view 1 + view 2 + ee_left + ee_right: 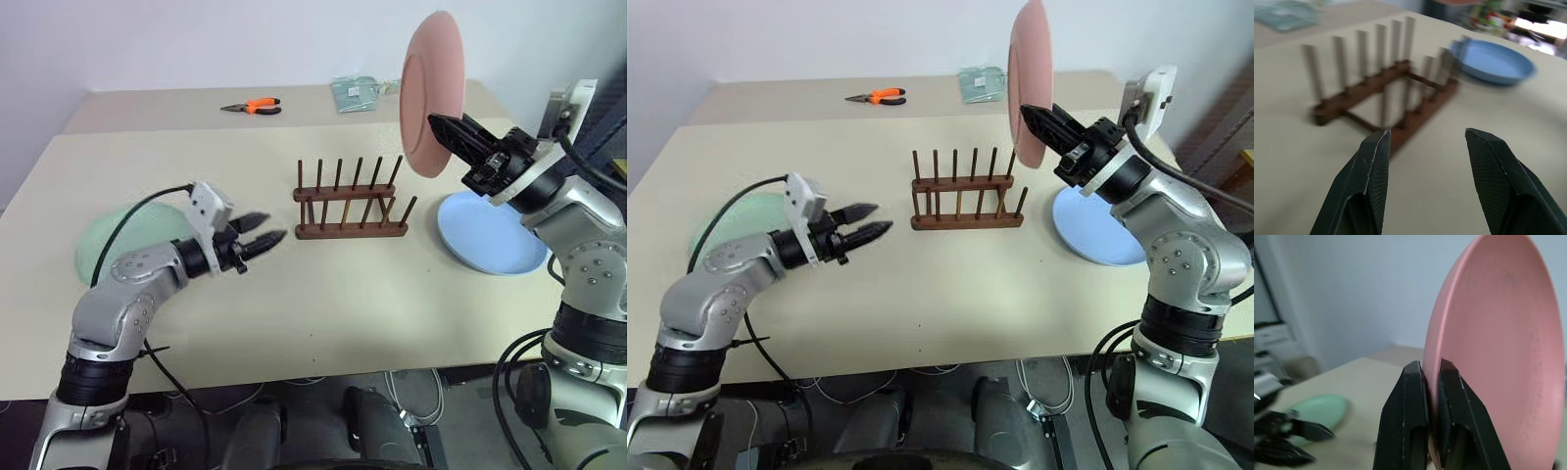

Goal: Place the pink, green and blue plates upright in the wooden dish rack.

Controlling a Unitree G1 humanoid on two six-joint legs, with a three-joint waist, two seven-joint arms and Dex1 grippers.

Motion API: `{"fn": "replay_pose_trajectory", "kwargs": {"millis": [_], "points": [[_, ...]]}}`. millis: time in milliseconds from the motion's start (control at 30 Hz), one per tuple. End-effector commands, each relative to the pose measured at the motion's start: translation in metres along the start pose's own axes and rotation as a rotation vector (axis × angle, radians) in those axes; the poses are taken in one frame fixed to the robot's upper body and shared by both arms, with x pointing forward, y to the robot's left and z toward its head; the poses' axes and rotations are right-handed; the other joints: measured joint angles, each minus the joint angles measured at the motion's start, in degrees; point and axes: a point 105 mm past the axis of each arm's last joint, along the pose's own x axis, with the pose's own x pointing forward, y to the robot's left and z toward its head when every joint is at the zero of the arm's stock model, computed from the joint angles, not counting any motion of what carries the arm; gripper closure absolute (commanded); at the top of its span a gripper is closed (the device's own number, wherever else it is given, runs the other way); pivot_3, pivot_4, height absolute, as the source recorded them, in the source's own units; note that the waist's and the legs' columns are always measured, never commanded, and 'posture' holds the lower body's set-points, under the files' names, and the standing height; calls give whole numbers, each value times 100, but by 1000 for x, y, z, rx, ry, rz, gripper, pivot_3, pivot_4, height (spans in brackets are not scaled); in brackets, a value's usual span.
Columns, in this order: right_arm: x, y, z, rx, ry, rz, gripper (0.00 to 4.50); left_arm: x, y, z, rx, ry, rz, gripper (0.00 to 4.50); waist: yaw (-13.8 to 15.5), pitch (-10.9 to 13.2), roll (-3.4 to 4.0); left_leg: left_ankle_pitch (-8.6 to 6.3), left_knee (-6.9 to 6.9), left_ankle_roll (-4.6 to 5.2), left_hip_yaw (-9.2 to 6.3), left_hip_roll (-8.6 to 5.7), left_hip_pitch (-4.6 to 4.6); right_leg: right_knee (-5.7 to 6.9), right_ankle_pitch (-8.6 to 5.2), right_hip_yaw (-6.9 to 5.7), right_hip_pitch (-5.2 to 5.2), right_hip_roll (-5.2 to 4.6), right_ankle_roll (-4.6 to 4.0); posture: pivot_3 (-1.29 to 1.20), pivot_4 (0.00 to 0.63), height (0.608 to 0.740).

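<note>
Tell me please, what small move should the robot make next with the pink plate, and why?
Probably lower the right gripper toward the wooden dish rack and line the pink plate's rim up with a gap between the pegs. The plate is already gripped at its rim, held upright in the air above and beside the rack's near end, and the rack has no plate in it yet.

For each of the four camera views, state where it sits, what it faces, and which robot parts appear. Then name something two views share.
Left and right eye views: on the head, looking down at the table; both arms show.
Left wrist view: behind the open left pincer, facing the wooden dish rack and blue plate.
Right wrist view: behind the right pincer clamping the upright pink plate.
Shared: the green plate shows in eye and right wrist views.
</note>
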Motion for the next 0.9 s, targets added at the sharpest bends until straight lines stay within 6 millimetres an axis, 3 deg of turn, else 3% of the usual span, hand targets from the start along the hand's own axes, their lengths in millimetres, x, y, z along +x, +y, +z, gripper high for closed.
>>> {"fn": "replay_pose_trajectory", "kwargs": {"millis": [33, 167, 467, 500, 567, 667, 733, 800, 900], "points": [[3, 3, 6, 52, -29, 27, 4500, 3, -10, 3, 26, -9, -30, 2044, -1, 0, 0, 0, 0, 0, 0, 0, 0, 1, 0, 0, 0, 0, 1, 0, 150, 740], [4, -8, -7, 71, 10, -22, 4500, 3, -16, 0, 16, -2, -50, 2044, -2, 0, 0, -2, 0, 3, 2, -1, -1, 0, 1, 0, -1, 0, 3, 0, 150, 740], [4, -31, -13, 201, -10, -58, 4500, 3, -22, 1, -9, -7, -77, 2044, -8, 1, 2, -1, 1, 3, 3, -1, -1, 1, 1, 0, -2, 1, 3, 0, 150, 740], [5, -33, -12, 210, -16, -60, 4142, 3, -23, 1, -26, -10, -79, 2010, -8, 2, 3, -1, 0, 3, 3, -1, -1, 2, 1, 0, -3, 1, 3, 0, 150, 740], [6, -33, -10, 194, -22, -56, 3415, 4, -20, 1, -49, -14, -64, 1480, -8, 2, 4, -1, 1, 3, 3, -1, -1, 2, 1, 1, -3, 1, 3, 0, 150, 740], [9, -44, -2, 95, -53, -149, 1993, 4, -17, 4, -82, -37, -48, 204, -7, 3, 4, -1, 1, 4, 3, -1, -2, 2, 1, 1, -2, 1, 4, 0, 150, 740], [8, -56, 12, 21, -127, -236, 1054, 3, -9, 9, -84, -70, 5, 0, -11, 3, 5, -1, 1, 3, 4, -2, -1, 2, 2, 0, -3, 1, 5, 0, 150, 740], [5, -65, 23, -66, -174, -313, 1054, 0, 7, 19, -91, -134, 103, 0, 1, 3, 4, -1, 1, 3, 3, -2, 0, 2, 2, 0, -3, 1, 6, 0, 150, 740], [-2, -69, 41, -273, -205, -387, 1054, -17, 58, 38, -143, -273, 411, 0, 17, 3, 4, -1, 3, 3, 1, -3, -1, 2, 12, 0, -1, 1, 23, 0, 150, 740]]}}
